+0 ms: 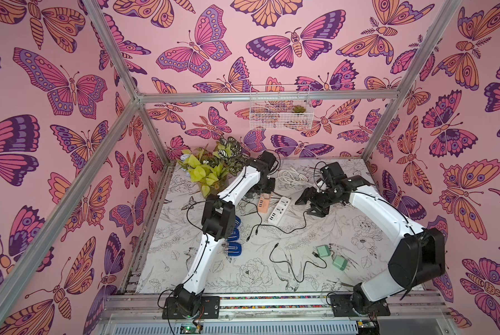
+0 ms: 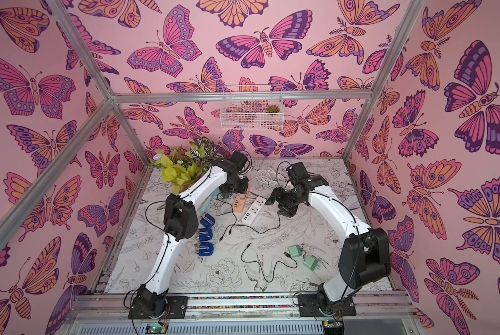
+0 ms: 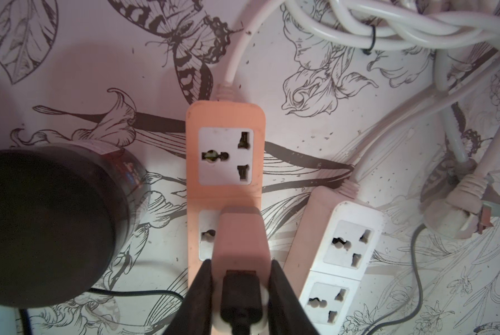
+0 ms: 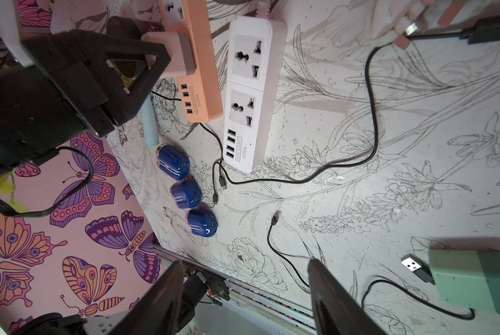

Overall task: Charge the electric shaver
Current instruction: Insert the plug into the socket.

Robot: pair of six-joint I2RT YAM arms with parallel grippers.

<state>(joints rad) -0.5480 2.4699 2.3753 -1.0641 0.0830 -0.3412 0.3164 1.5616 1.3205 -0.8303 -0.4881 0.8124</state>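
Left arm and right arm: glossy white link shells, bulky black joint housings, thin black cables clipped alongside, black screwed base plates, black wedge-shaped tool fingers

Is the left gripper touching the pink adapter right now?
Touching. In the left wrist view the left gripper presses against both sides of the pink adapter, with no gap, over the orange power strip.

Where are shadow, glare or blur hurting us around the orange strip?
Left wrist view: pink cast; the left gripper and its pink adapter shade the socket under them on the orange strip; the dark round object reads almost black. Right wrist view: fingers of the right gripper are close and blurred; small glare spots on the blue shavers. Both top views: even light.
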